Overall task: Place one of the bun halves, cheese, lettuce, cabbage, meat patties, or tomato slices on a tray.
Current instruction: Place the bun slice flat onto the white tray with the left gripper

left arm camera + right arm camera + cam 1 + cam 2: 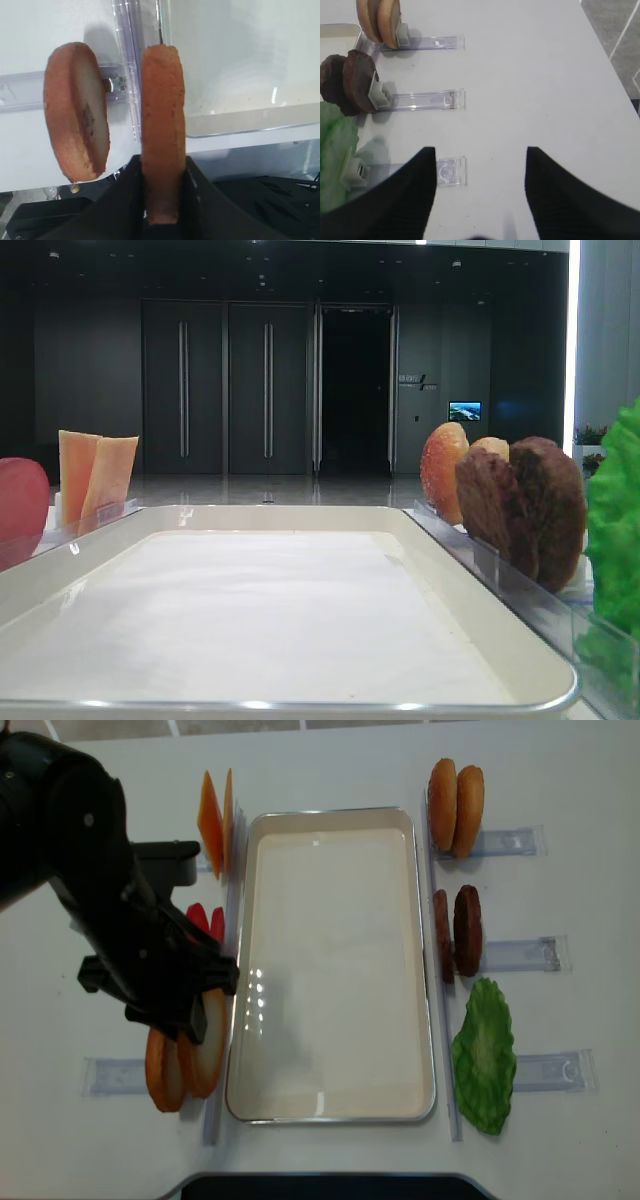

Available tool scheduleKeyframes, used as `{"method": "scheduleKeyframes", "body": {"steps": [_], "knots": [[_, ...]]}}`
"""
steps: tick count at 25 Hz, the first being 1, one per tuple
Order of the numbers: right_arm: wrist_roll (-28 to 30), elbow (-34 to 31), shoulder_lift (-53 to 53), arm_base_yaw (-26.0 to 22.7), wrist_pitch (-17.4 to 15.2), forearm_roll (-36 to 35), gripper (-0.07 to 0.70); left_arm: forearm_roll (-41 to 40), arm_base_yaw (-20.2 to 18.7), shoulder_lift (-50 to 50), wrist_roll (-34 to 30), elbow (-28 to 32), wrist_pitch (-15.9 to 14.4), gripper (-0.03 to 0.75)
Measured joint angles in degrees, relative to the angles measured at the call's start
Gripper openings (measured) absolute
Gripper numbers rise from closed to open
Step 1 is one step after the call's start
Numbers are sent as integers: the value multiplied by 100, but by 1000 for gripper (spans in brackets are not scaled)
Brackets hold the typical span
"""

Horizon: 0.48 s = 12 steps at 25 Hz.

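My left gripper (162, 167) is shut on a bun half (161, 100), held on edge with its orange crust toward the camera. From overhead this bun half (212, 1042) stands by the left rim of the cream tray (330, 813), near its front corner. A second bun half (75, 110) stands upright beside it in a clear holder. The tray's white lining is bare. My right gripper (479, 167) is open over the white table, with nothing between its fingers. Lettuce (485, 1055), two meat patties (458, 930) and two more buns (455, 805) stand right of the tray; cheese (212, 820) and tomato slices (205, 918) stand left.
Clear plastic holders (427, 100) lie on the table right of the tray, their outer ends bare. The left arm's dark bulk (90, 890) covers much of the table left of the tray. A dark base (320, 1186) sits at the table's front edge.
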State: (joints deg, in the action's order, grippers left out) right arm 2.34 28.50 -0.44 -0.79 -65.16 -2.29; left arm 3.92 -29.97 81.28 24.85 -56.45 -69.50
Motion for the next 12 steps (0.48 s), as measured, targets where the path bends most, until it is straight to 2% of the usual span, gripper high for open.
{"method": "scheduleKeyframes", "body": {"steps": [9,12], "knots": [[0,0,0,0,0,0,408,138,0,-7,0,0,6,144],[0,0,0,0,0,0,408,218,0,-7,59,0,262,144]]}}
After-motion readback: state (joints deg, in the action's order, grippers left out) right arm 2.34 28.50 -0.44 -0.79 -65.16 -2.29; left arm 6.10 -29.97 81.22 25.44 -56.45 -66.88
